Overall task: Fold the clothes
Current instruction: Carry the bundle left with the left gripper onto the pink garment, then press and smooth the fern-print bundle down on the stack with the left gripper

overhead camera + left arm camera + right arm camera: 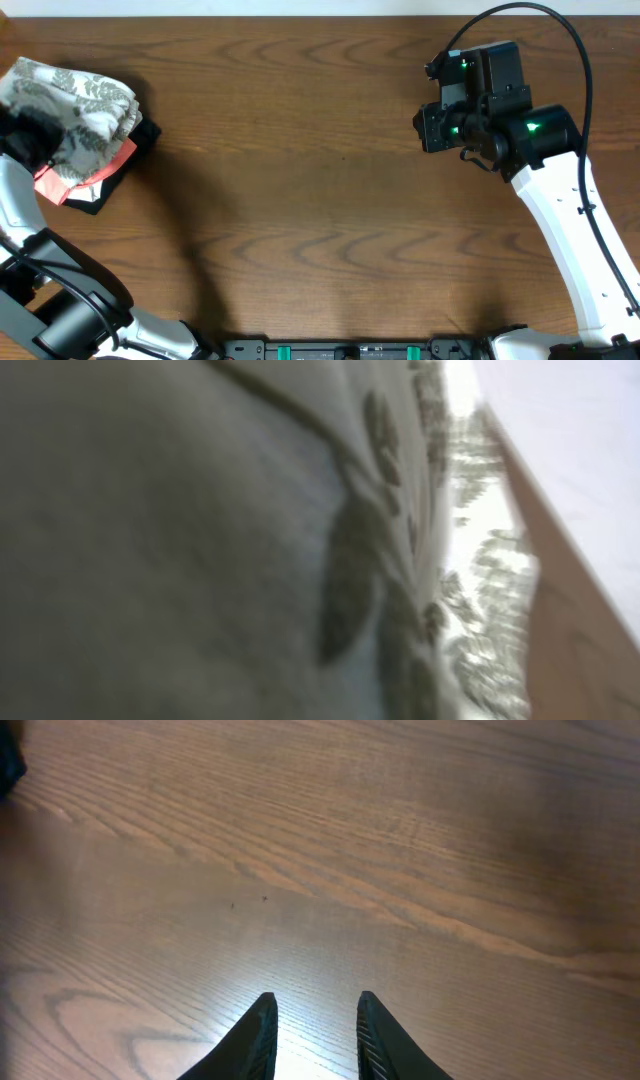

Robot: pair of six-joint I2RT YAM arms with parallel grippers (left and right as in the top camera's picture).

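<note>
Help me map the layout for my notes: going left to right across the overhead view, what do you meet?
leaf-print dress → bare wooden table → right gripper

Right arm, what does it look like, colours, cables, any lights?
The right arm has a white link, black joint housings with green lights, and a black cable looping over it. Its fingers are black, tapered, with ridged inner faces.

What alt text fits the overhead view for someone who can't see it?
A bundled fern-print dress lies on a pink garment and a black garment at the top-left of the table, with the left arm holding part of the dress up. The right gripper is over bare wood at the upper right, away from the clothes.
</note>
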